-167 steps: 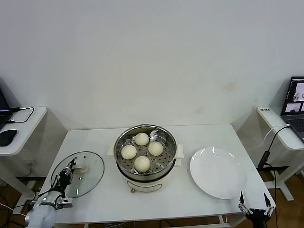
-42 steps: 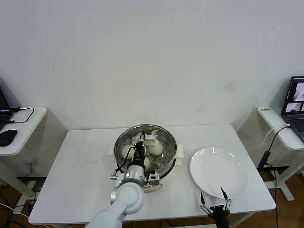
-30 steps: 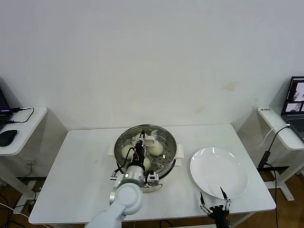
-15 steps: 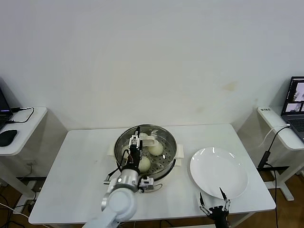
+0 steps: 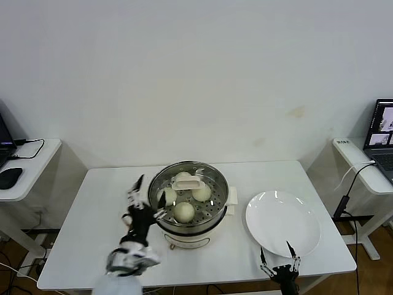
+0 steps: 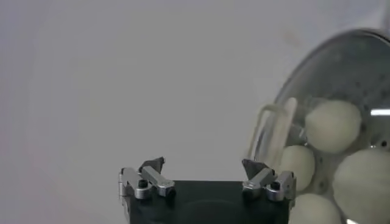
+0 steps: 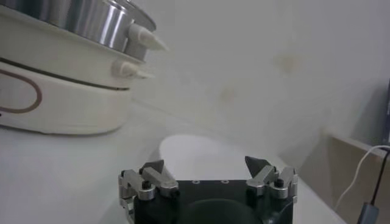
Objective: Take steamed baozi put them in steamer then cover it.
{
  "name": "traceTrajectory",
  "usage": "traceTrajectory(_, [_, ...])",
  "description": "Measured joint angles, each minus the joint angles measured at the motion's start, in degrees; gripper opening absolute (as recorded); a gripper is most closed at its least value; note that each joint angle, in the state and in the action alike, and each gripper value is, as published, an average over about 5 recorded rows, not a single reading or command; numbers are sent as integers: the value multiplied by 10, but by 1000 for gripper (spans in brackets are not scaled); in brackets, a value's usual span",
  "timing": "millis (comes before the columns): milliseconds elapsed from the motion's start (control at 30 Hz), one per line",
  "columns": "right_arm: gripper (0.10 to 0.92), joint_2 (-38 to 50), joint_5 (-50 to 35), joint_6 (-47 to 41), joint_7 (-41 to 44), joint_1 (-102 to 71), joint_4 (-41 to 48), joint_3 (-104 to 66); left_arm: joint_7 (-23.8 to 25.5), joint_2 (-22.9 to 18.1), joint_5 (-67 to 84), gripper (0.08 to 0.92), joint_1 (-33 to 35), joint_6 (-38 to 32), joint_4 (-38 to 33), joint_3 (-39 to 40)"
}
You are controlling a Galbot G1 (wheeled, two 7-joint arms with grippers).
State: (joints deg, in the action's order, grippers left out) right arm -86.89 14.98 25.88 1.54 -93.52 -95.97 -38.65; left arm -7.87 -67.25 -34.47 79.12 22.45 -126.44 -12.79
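The steamer (image 5: 188,225) stands mid-table with the glass cover (image 5: 212,182) resting on it, cream bar handle (image 5: 190,182) on top. Through the glass show several baozi (image 5: 184,211). My left gripper (image 5: 149,193) hangs open and empty just left of the steamer's rim, clear of the handle. In the left wrist view the cover (image 6: 359,67), its handle (image 6: 271,131) and baozi (image 6: 333,125) lie off to one side of my open left gripper (image 6: 203,167). My right gripper (image 5: 279,258) waits open at the table's front edge by the plate; the right wrist view shows this right gripper (image 7: 204,165) empty.
A flat white plate (image 5: 282,222) lies right of the steamer; it shows as a pale plate (image 7: 201,152) in the right wrist view, with the steamer's white base (image 7: 55,91) beyond. Side tables with a laptop (image 5: 382,132) and cables flank the white table (image 5: 98,203).
My left gripper opened, released the cover's handle and pulled back to the left of the steamer. The cover stays on the pot. The right arm has hardly moved.
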Motion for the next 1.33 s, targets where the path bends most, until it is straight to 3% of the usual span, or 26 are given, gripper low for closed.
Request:
traceTrajectory(267, [823,16,-34,-11,18,-9,-16,7,-56,-20,270,823,129,-127,-11,-110])
traceTrajectory(500, [823,30,-84,-38,53,-28,-44,12,-66,-51,378,823,197,-222,10,-148])
traceTrajectory(833, [823,41,-139,-88,82,-41,-89,16,-55,-95,426,823,244,-300,54,-171])
traceTrajectory(1333, [823,44,-179,-149,83,-41,-123,24,-38,-113,442,823,253,-342,94,-186])
